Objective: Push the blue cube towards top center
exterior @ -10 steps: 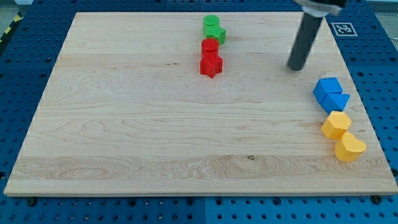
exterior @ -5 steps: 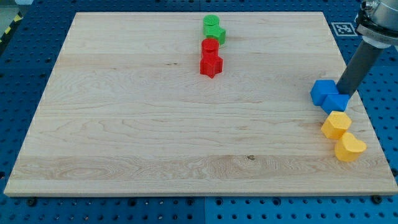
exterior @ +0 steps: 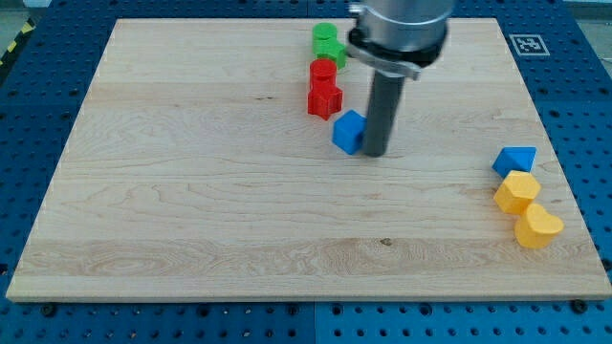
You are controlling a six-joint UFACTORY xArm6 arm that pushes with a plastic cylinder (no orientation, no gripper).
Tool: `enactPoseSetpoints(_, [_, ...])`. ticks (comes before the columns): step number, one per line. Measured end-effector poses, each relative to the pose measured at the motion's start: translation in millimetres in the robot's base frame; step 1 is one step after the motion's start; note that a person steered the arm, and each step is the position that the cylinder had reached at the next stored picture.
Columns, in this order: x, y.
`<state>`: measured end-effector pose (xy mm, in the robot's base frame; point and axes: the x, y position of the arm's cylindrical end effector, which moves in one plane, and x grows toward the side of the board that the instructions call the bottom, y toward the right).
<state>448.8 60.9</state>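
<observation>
Carrying no claw, only a rod, our tip (exterior: pixel 374 153) touched the right side of the blue cube (exterior: pixel 349 132), which sat just near-right of the red blocks (exterior: pixel 324 89), so we judged a push from its near side best.

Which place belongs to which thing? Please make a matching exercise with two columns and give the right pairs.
Things:
1. blue cube
2. green blocks
3. yellow blocks
4. my tip

Places:
A. near the view's right edge, low
B. touching the cube's right side
C. near the view's top, centre
D. just below and right of the red blocks

Pairs: 1-D, 2-C, 3-A, 4-B
</observation>
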Motion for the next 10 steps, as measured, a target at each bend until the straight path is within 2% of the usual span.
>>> enactPoseSetpoints(2, [-30,-69])
enactPoseSetpoints(4, [-23,-117])
enactPoseSetpoints(5, [-17,-91])
enactPoseSetpoints(7, [-47,-36])
enactPoseSetpoints(10, [-68,-118])
